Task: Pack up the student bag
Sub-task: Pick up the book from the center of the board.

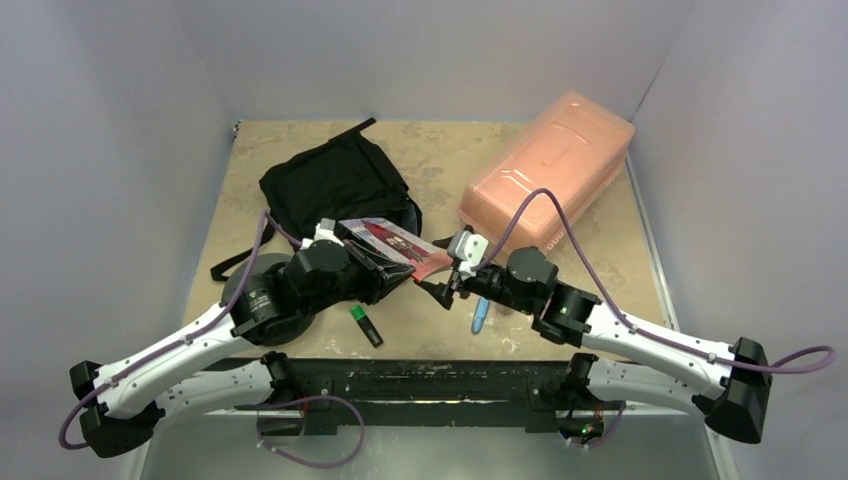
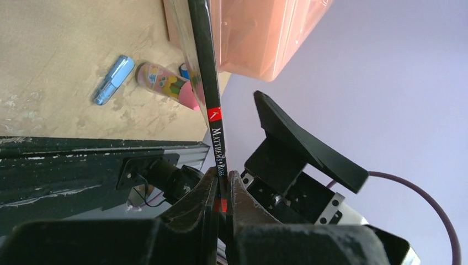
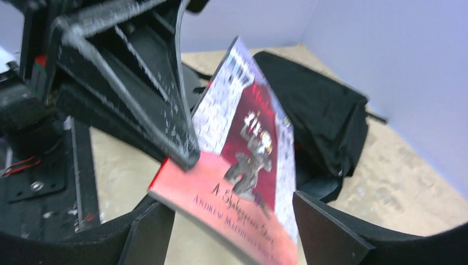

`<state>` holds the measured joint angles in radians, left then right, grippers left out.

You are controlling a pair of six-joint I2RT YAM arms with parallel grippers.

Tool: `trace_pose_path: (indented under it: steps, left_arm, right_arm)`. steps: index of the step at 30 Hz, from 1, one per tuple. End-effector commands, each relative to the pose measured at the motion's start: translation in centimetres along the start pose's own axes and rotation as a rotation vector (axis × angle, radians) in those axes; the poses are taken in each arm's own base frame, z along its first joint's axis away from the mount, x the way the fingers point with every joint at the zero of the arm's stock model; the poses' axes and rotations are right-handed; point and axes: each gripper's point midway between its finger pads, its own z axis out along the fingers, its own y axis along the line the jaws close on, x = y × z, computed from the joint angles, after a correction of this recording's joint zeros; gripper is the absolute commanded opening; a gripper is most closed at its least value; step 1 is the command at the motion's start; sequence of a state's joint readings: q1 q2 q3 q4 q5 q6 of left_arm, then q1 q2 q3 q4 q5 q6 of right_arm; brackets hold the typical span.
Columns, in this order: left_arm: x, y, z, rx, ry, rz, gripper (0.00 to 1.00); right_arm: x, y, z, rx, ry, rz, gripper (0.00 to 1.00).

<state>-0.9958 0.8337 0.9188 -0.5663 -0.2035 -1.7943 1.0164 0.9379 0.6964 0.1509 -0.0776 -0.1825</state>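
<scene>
Nearest, well in front of the student bag (image 1: 335, 180) on the bare counter (image 1: 440, 160): a green marker (image 1: 366, 326), a blue marker (image 1: 481, 318) and a patterned tube (image 2: 165, 81), all loose, none packed. Just in front of the bag and a little to its right, held off the counter: a paperback book (image 1: 395, 240), red-covered and tilted. Clenched on the book's spine edge, pinching it thin between the fingers: the left tool (image 2: 222, 182). Released, jaws spread wide to either side of the book's free end and not seen touching it: the right tool (image 3: 226, 212). Beyond these, the bag itself, slumped flat on the far left part of the counter, one strap trailing toward the arms; opening not made out, nothing seen going in. To the bag's right and apart from it, a translucent pink box (image 1: 550, 170). Judged early in the packing: book lifted but outside the bag. Left to do, by the look of it: opening the bag's mouth, sliding the book in, then the markers and the tube.
</scene>
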Motion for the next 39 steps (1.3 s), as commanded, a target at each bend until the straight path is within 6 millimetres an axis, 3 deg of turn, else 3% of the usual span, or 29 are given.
trace_pose_path:
  steps: [1,6,10,13,16,17,20,22,23,24,28,30,33,37,39]
  left_arm:
    - [0.7,-2.3,-1.0,0.053,0.039,0.009,0.0]
    - [0.9,-3.4,-1.2,0.077,0.044,0.006,0.0]
    - [1.3,-4.1,-1.2,0.092,0.064,0.009,0.0]
    - [1.8,-4.6,-1.1,0.111,0.089,0.0,0.0]
    - [2.0,-5.5,-1.5,0.16,0.097,0.016,0.0]
    - [1.9,-5.8,-1.6,0.179,0.092,0.04,0.07]
    - [0.9,-6.4,-2.4,0.188,0.043,0.212,0.57]
    - [0.0,-6.2,-3.1,0.162,0.012,0.354,0.8]
    - [-0.4,-6.3,-3.3,0.162,-0.005,0.443,0.87]
    - [-1.3,-5.5,-3.6,0.114,-0.03,0.524,0.91]
    - [-4.5,-5.7,-5.2,0.044,-0.148,0.949,0.96]
    - [-6.9,-4.8,-4.8,-0.071,-0.217,1.162,1.0]
    - [-10.5,-2.8,-3.0,-0.289,-0.225,1.434,1.0]
    - [-12.9,1.3,0.9,-0.582,-0.065,1.607,1.0]
    - [-12.9,3.9,2.9,-0.672,0.039,1.65,0.97]
  right_arm:
    - [-3.5,-1.8,0.1,0.14,-0.129,-0.143,0.78]
    - [-3.0,-1.1,1.0,0.117,-0.11,-0.151,0.58]
    - [-2.0,-1.5,1.1,0.159,-0.116,-0.13,0.52]
    - [-1.6,-2.7,1.1,0.24,-0.102,-0.107,0.33]
    - [-0.6,-4.2,0.9,0.334,-0.059,-0.075,0.02]
    - [-0.1,-4.6,0.7,0.361,-0.043,-0.06,0.0]
    - [0.6,-5.2,-0.1,0.421,-0.032,0.039,0.0]
    - [0.9,-5.7,-1.0,0.477,-0.034,0.13,0.0]
    - [1.2,-6.1,-1.5,0.509,-0.027,0.168,0.0]
    - [1.3,-6.4,-2.1,0.546,-0.024,0.216,0.0]
    - [2.0,-7.7,-4.6,0.676,0.018,0.342,0.0]
    - [1.9,-7.7,-5.3,0.683,0.028,0.375,0.0]
    - [2.3,-8.0,-6.3,0.724,0.051,0.419,0.0]
    - [2.8,-9.3,-8.5,0.867,0.094,0.478,0.0]
    - [2.3,-9.7,-9.3,0.894,0.082,0.495,0.0]
